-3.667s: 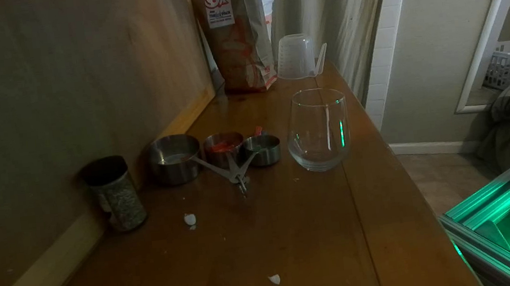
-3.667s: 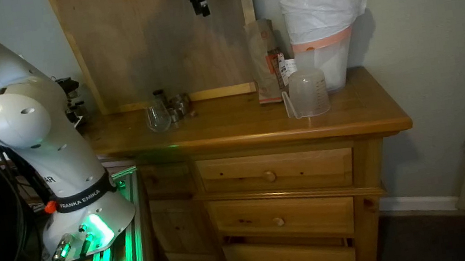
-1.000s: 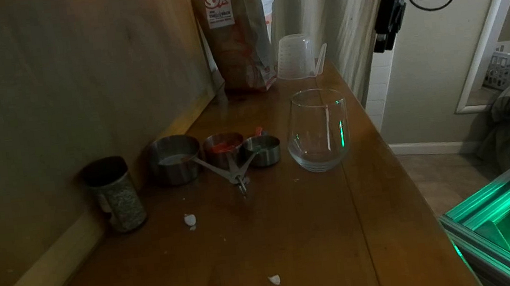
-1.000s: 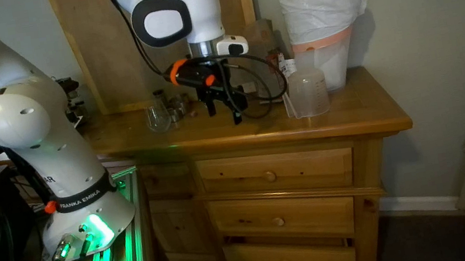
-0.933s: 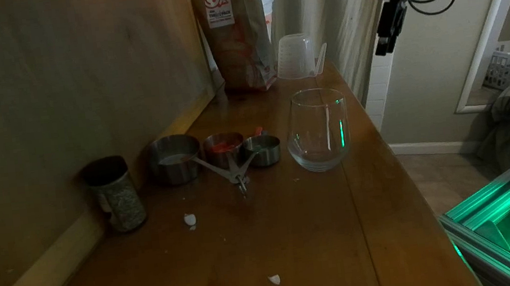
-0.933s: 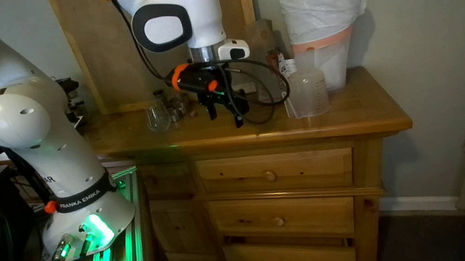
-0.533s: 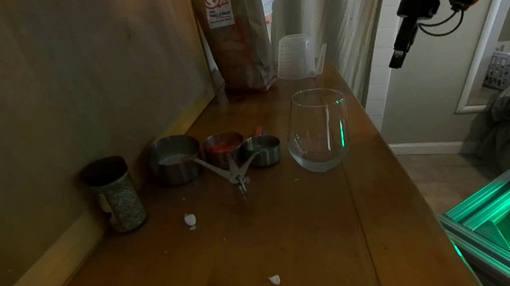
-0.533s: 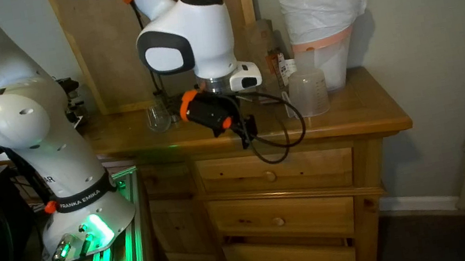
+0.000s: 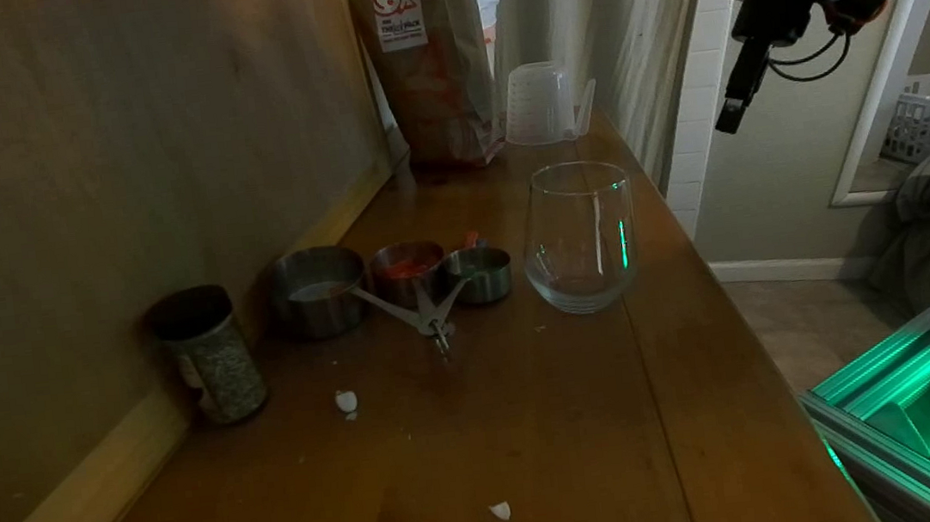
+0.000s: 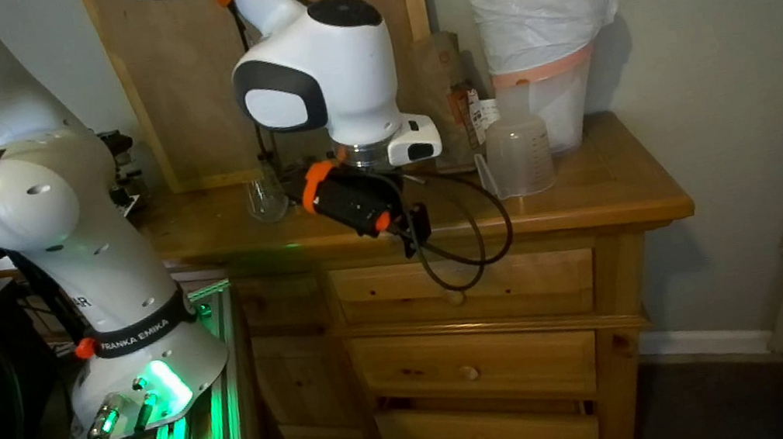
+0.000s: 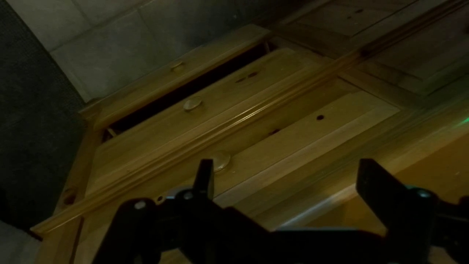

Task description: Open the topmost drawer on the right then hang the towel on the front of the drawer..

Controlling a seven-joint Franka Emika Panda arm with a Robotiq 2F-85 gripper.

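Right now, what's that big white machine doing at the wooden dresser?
A white jointed robot arm has its black two-fingered gripper open near the light-brown wooden topmost drawer, holding nothing. That drawer looks shut, with no towel hung on it. The light-brown wooden bottom drawer stands partly open. Opening the topmost drawer and hanging a towel are yet to be done.

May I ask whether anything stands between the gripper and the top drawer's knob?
Nothing visible stands between the gripper and the knob in the wrist view. In an exterior view, a cable loop hangs in front of the top drawer, seemingly near the knob; it might snag, though its depth is unclear.
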